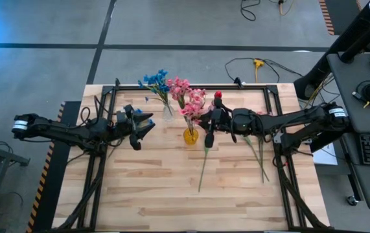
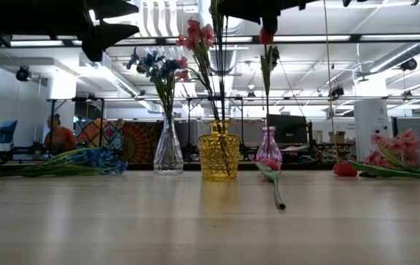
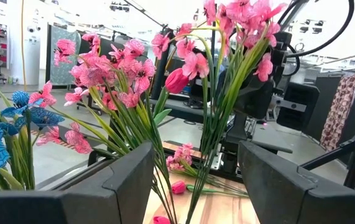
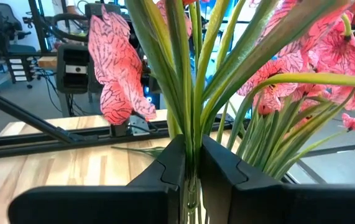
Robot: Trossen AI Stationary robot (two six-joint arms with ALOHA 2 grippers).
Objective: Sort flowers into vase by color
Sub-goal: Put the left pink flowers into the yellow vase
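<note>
A pink blossom spray stands in the yellow vase at the table's middle. My right gripper is above that vase, shut on a green stem. Blue flowers stand in a clear vase. A red tulip stands in a small pink vase. My left gripper is open and empty, left of the vases and above the table; its fingers frame the pink sprays from a distance. My right gripper pinches a pink spray's thin green stem between its two fingers, below the blossoms. The fingers come level from the table's right and lie across the upright stem. The stem runs down into the yellow vase.
A loose stem lies on the table in front of the vases. More loose stems lie to the right, with pink blossoms and a red bud. Blue flowers lie at the left. A person sits in the room behind.
</note>
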